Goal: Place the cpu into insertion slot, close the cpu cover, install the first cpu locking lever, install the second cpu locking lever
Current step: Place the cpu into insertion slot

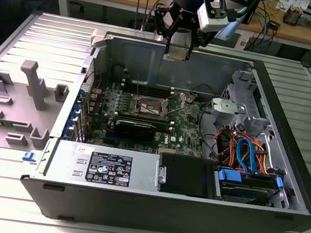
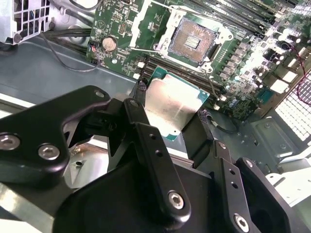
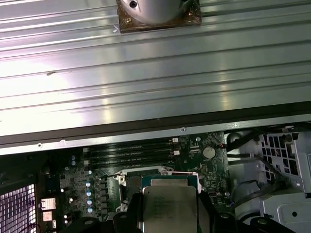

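Note:
My gripper (image 1: 177, 50) hangs high over the back wall of the open computer case, shut on the cpu (image 2: 170, 104). The cpu is a flat silver-topped square with a green edge, pinched by its sides between the black fingers (image 2: 140, 114). In the first wrist view the cpu (image 3: 170, 208) is also between the fingers. Well below it the insertion slot (image 2: 194, 39) lies bare on the green motherboard (image 1: 185, 124), its gold-tinted pin field exposed. The cpu cover (image 2: 145, 22) is swung open beside the slot. In the exterior view the insertion slot (image 1: 152, 109) sits mid-board.
Long black memory slots (image 2: 175, 73) run beside the socket. A power supply (image 1: 107, 167) and a drive bay with orange and blue cables (image 1: 243, 156) fill the case's near side. Grey fixtures (image 1: 34, 84) stand on the ribbed table at the exterior view's left.

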Controlling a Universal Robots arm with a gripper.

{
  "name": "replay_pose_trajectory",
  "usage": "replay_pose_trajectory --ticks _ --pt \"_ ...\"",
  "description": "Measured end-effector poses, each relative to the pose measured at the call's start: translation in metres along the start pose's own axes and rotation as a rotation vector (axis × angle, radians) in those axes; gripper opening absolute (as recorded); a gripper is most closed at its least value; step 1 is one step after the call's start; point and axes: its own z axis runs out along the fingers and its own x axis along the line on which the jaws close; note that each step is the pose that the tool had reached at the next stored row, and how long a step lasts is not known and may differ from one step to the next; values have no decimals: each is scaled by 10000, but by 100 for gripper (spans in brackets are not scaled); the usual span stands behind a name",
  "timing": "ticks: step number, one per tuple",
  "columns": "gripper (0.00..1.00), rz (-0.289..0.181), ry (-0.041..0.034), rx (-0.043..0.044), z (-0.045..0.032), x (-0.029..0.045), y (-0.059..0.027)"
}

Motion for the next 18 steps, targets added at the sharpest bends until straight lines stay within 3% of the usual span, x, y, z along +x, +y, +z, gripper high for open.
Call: replay_pose_trajectory --ticks 5,12,18 --pt "55 50 -5 13 0 0 -3" --pt "55 840 -71 59 16 -1 -3" --pt "55 1125 -97 102 19 -1 -6"
